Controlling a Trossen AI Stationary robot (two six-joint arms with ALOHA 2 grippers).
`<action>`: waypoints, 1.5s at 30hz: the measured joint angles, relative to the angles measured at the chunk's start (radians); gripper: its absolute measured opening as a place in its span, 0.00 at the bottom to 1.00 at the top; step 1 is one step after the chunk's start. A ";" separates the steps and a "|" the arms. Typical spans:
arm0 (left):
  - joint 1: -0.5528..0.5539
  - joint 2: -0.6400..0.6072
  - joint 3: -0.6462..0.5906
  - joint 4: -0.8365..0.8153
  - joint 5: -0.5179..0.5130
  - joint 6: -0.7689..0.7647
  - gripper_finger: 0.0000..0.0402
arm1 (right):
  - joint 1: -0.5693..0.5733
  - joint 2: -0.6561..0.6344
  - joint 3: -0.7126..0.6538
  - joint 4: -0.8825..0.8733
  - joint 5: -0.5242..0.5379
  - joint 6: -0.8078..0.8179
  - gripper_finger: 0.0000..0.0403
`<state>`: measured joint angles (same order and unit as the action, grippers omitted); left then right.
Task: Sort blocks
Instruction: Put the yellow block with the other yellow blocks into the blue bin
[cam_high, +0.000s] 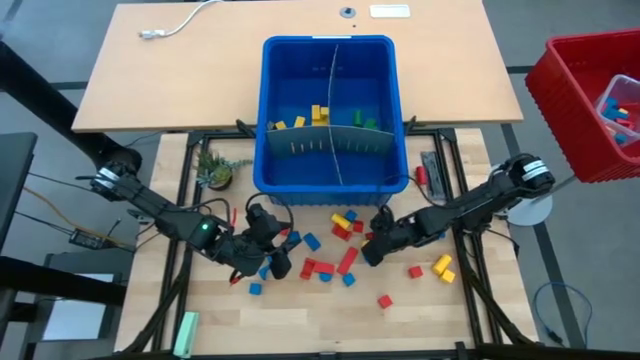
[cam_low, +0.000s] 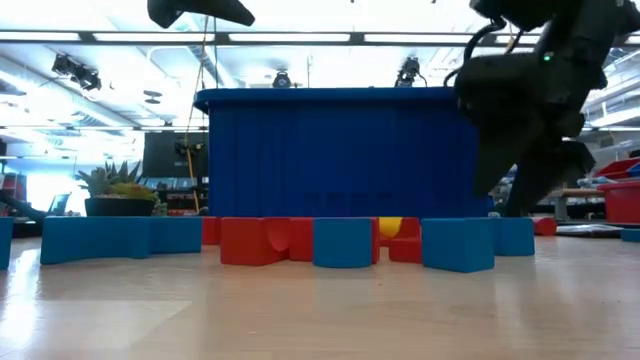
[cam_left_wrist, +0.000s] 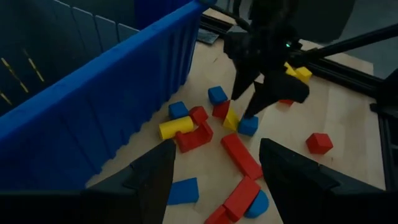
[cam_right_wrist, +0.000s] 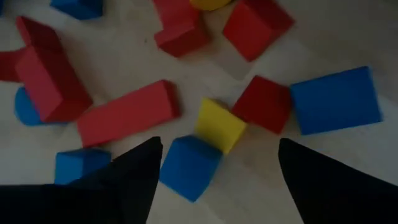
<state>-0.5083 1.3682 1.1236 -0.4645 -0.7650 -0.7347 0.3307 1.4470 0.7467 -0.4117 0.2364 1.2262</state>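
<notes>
Red, blue and yellow blocks (cam_high: 345, 262) lie scattered on the wooden table before the blue bin (cam_high: 332, 175). More yellow and green blocks (cam_high: 320, 117) lie inside the bin. My right gripper (cam_right_wrist: 219, 144) is open, low over the pile and pointing down. A blue cube (cam_right_wrist: 189, 168) and a yellow cube (cam_right_wrist: 217, 124) lie between its fingers; I see no touch. The left wrist view shows its fingers (cam_left_wrist: 252, 102) just above those cubes. My left gripper (cam_left_wrist: 217, 155) hangs open above the pile's left part (cam_high: 278, 255), with nothing between its fingers.
The bin's near wall (cam_low: 330, 160) stands right behind the pile. A small potted plant (cam_high: 215, 172) sits at the bin's left corner. A pale green bar (cam_high: 185, 330) lies at the near left, and a red basket (cam_high: 590, 100) stands off the table's right. Black frame rails (cam_high: 455, 200) border the board.
</notes>
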 joint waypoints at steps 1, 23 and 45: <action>0.000 0.000 0.000 0.000 0.000 0.000 0.60 | 0.002 0.015 0.000 0.007 0.004 0.010 0.77; 0.005 0.000 0.000 -0.002 -0.004 0.027 0.60 | -0.013 0.186 0.003 0.153 0.133 0.054 0.62; 0.005 0.000 0.000 -0.002 -0.006 0.027 0.60 | -0.012 0.030 -0.005 0.138 0.121 -0.100 0.26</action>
<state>-0.5030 1.3682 1.1236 -0.4660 -0.7712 -0.7074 0.3183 1.4765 0.7422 -0.2734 0.3575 1.1258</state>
